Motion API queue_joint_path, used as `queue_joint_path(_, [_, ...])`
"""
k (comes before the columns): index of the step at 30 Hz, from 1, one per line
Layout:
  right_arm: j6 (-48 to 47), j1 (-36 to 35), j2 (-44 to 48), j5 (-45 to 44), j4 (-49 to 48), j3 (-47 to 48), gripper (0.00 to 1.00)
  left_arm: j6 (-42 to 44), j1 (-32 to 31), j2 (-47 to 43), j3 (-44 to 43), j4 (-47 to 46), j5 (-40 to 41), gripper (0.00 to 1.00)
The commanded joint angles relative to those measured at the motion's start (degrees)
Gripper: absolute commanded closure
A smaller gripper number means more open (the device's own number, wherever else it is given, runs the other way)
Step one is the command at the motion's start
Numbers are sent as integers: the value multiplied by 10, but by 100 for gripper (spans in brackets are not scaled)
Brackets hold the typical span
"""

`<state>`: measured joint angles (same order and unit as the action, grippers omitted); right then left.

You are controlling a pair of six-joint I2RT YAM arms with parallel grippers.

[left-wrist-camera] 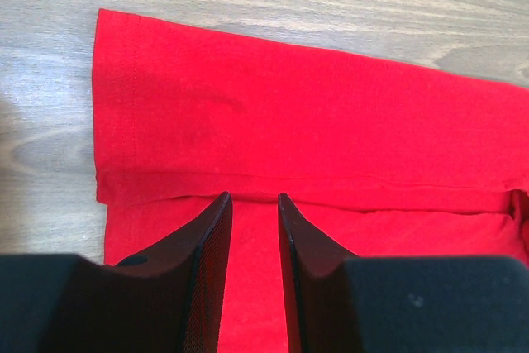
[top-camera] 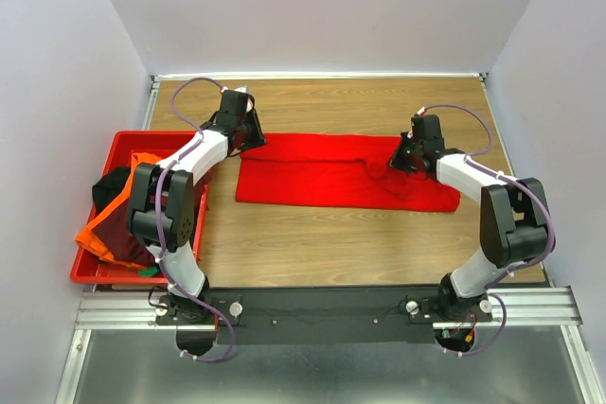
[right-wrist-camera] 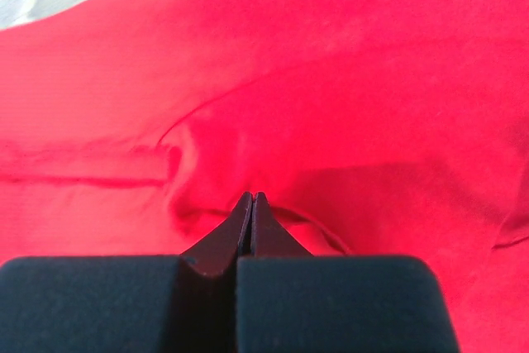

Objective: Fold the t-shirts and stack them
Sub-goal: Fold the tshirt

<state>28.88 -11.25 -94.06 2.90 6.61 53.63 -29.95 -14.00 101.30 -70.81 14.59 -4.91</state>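
"Which step is this?"

"Folding, I'd say. The red t-shirt [top-camera: 322, 182] lies in a long, soft band on the wood-grain desk [top-camera: 379, 243]. The right fingers [right-wrist-camera: 240, 225] are closed, pinching a pucker of cloth. The left fingers [left-wrist-camera: 213, 229] stand apart over the stitched hem."

"Next?"

"Probably the left stays still, then the right opens and re-grips further left."

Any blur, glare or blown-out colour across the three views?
Top external: even light, sharp, no glare on the table. Left wrist: red t-shirt crisp, hem stitching readable; left gripper dark, little detail. Right wrist: soft focus, red heavily saturated, table corner blurred and washed out.
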Motion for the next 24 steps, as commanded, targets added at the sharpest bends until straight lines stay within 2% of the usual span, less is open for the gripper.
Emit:
queue_joint_path(1, [14,-6,30,56,8,-24,99,4,-4,-15,6,-10,-10,64])
queue_joint_path(13, [40,-54,81,77,9,-60,100,4,-5,-11,5,-10,-12,64])
queue_joint_path(24, [51,-104,80,62,8,-81,100,4,-9,-14,8,-6,-12,64])
